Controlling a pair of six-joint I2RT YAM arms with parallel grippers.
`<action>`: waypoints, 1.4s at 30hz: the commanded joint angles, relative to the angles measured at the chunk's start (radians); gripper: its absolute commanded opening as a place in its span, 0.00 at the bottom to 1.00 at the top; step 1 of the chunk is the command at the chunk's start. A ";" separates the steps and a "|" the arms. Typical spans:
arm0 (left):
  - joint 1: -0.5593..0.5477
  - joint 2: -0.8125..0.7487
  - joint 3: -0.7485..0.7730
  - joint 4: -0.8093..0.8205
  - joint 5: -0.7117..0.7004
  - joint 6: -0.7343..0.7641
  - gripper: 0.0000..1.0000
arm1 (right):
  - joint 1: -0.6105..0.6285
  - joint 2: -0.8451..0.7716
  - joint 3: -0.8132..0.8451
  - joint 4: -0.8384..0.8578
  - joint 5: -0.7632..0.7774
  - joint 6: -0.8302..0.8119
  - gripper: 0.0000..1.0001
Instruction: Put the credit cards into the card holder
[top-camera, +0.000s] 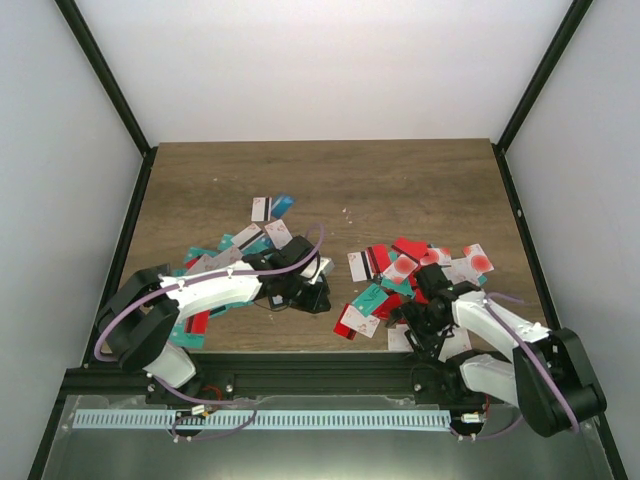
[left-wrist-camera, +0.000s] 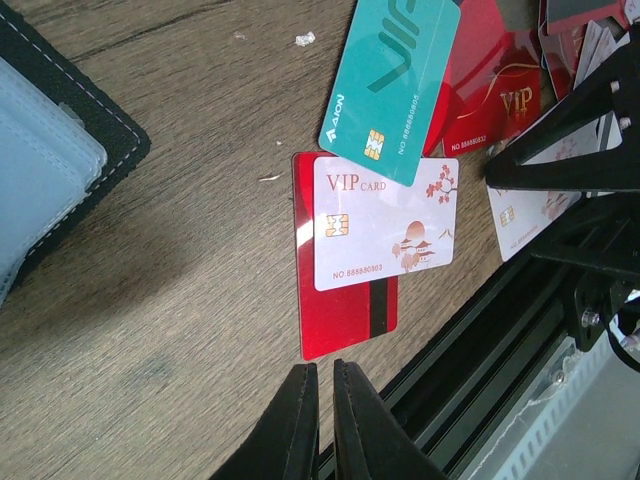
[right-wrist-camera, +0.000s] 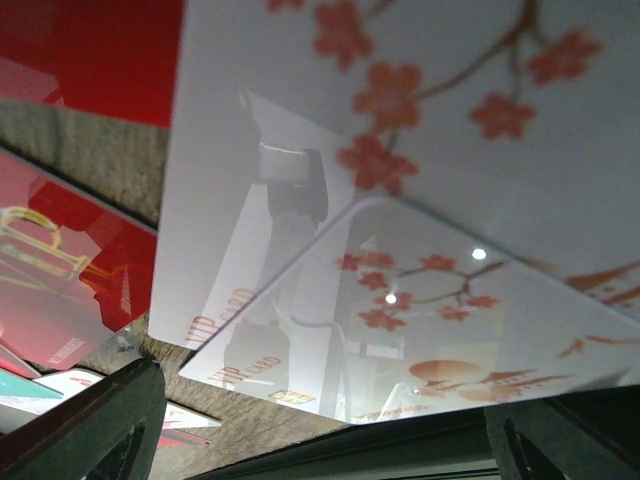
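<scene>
White cards (right-wrist-camera: 420, 330) overlap beneath our right hand (right-wrist-camera: 320, 440), its jaws apart. The left hand (left-wrist-camera: 320, 420), fingers together and empty, hovers near the holder (left-wrist-camera: 60, 170) on the bench (left-wrist-camera: 180, 300). If the right hand closes now, we risk pinching two stacked cards or skidding off their gloss.
</scene>
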 joint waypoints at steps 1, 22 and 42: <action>-0.004 -0.011 -0.008 0.013 -0.003 0.003 0.08 | -0.003 0.033 -0.012 -0.029 0.063 0.003 0.86; -0.003 -0.004 -0.013 0.034 -0.002 -0.009 0.08 | -0.003 -0.007 0.040 -0.094 -0.008 -0.092 0.55; -0.008 0.044 0.038 0.042 0.013 -0.006 0.08 | -0.004 -0.020 0.122 -0.119 0.003 -0.257 0.69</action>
